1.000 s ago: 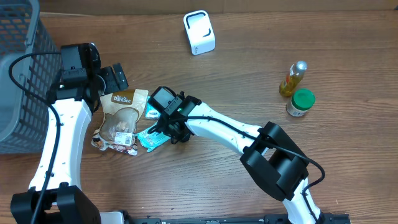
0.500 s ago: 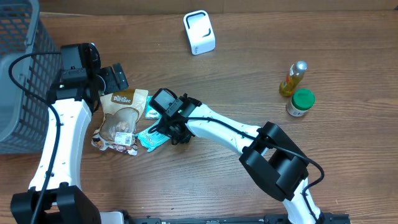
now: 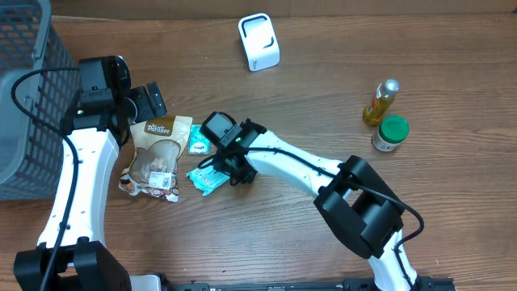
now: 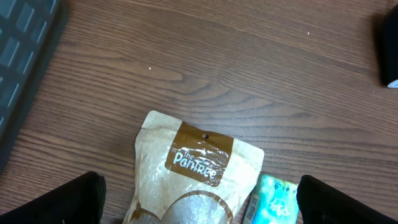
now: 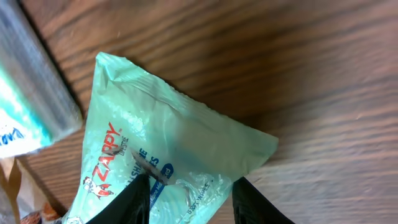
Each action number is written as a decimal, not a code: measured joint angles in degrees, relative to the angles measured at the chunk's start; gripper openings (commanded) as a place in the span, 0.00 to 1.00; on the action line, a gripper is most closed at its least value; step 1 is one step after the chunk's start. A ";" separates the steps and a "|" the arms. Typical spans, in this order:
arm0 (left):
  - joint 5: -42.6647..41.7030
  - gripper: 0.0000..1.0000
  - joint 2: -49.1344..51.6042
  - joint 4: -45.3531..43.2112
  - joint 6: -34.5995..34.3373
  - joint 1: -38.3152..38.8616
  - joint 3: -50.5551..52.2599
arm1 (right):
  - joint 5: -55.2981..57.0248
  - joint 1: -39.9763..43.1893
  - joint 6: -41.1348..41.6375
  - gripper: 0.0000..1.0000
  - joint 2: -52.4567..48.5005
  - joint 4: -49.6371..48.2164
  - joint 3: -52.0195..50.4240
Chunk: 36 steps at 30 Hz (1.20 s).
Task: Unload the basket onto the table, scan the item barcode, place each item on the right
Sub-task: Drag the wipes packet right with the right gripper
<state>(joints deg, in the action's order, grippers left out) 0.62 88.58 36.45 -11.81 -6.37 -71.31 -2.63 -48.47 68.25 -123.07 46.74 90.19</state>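
Teal wipes packet (image 5: 174, 143) lies on bench (image 3: 323, 89) beside brown pouch (image 3: 157, 153): right hand (image 5: 189, 199) half-closed astride its end, grip unconfirmed, presumably to lift toward white scanner (image 3: 258, 42); left hand (image 3: 144, 105) fully open, empty.

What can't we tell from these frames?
Barcode on the teal packet: not visible in any view. The right wrist view shows only a branded side, with the lower end cut off by the frame edge.
Right gripper grip: the fingers run off the bottom edge. In the overhead view the arm covers them.
Brown pouch: lower half cut off in the left wrist view.
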 measured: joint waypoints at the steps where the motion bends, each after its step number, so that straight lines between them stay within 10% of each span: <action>1: 0.00 1.00 0.00 0.02 0.00 0.00 0.00 | -0.26 0.55 -0.66 0.38 0.02 0.35 0.00; 36: 0.00 1.00 0.00 0.02 -0.02 0.00 0.00 | -13.94 15.96 -23.87 0.49 0.20 3.41 -0.15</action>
<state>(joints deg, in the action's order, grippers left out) 0.62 88.58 36.47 -11.84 -6.37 -71.31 -16.58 -32.51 44.38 -122.87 50.15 90.04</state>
